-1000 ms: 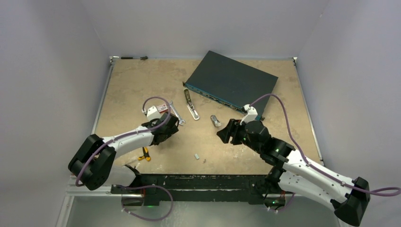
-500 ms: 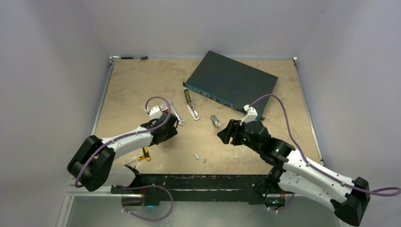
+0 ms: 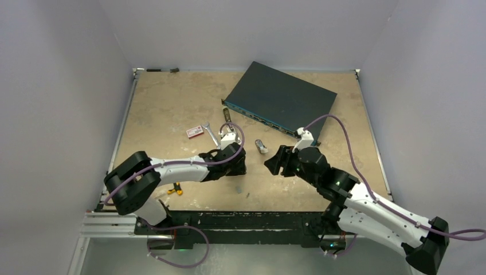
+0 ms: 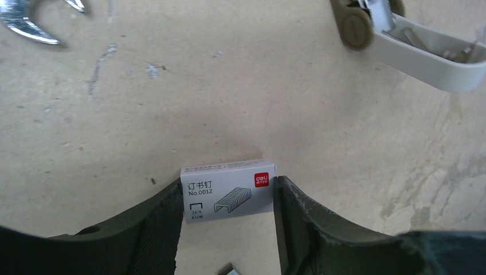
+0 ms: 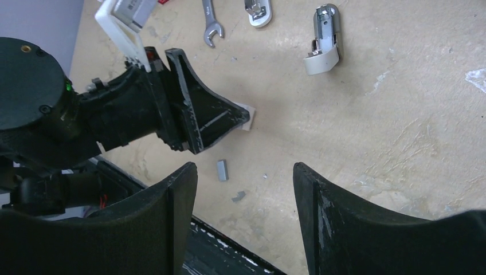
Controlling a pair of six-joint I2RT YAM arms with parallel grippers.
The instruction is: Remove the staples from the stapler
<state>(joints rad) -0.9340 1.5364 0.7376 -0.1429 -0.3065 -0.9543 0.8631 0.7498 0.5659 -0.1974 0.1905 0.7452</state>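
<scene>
The stapler (image 3: 228, 119) lies open at mid-table, its pale base (image 4: 424, 54) at the upper right of the left wrist view. My left gripper (image 4: 228, 186) is shut on a small white staple box (image 4: 229, 192), which both fingers touch low over the table. From the right wrist view, that box (image 5: 249, 120) peeks out at the left fingertips. My right gripper (image 5: 245, 169) hangs open and empty to the right of the left gripper (image 3: 239, 169). A short grey staple strip (image 5: 222, 170) lies on the table in front of the left gripper.
A silver wrench (image 3: 212, 134) and a red box (image 3: 195, 131) lie left of the stapler. A small pale and silvery piece (image 5: 322, 40) lies to its right. A dark flat device (image 3: 281, 97) fills the back right. Yellow-handled pliers (image 3: 176, 188) sit near the front edge.
The left gripper closed, then its arm swung right from beside the wrench to the middle of the table, with the white staple box between its fingers. The right arm has barely moved.
</scene>
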